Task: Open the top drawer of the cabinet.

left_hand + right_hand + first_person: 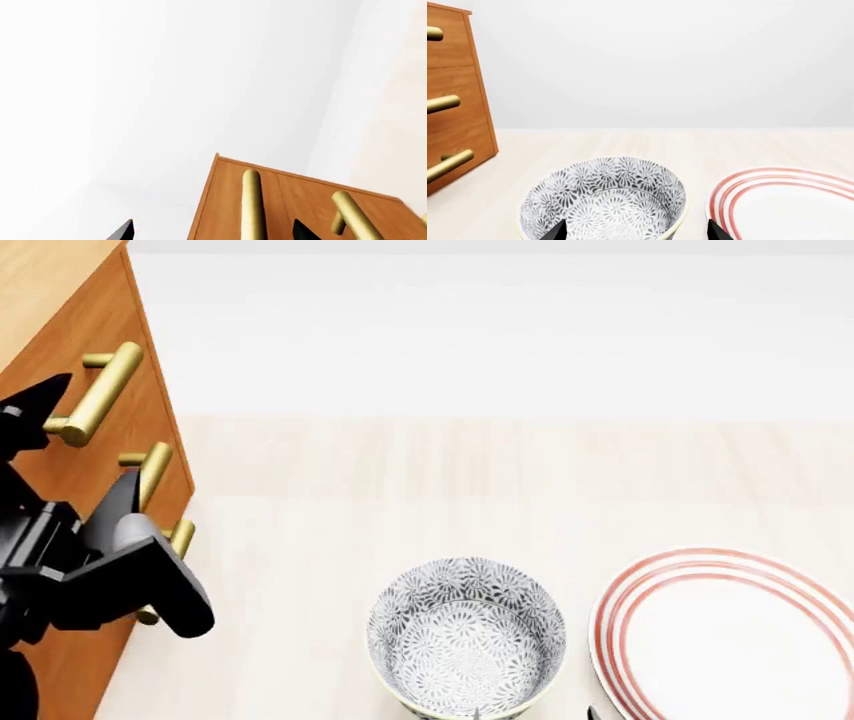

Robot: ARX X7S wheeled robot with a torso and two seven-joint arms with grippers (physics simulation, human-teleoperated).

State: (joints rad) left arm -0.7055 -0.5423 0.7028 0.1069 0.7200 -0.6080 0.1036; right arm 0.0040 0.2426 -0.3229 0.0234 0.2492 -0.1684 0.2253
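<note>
The orange-brown cabinet [83,672] stands at the left of the head view, its drawer fronts flush. The top drawer [225,200] sits just under the cabinet's top edge, and its brass bar handle [100,390] [250,205] juts out from it. My left gripper [87,445] [213,231] is open in front of the cabinet. In the left wrist view the top handle lies between its two black fingertips, with no contact showing. My right gripper [637,231] is open low over a patterned bowl, holding nothing.
Two lower drawers carry like brass handles [154,472] [174,540]. A grey floral bowl [467,640] [604,200] and a white plate with red rings [734,640] [787,205] rest on the pale wooden surface [441,470]. A white wall lies behind.
</note>
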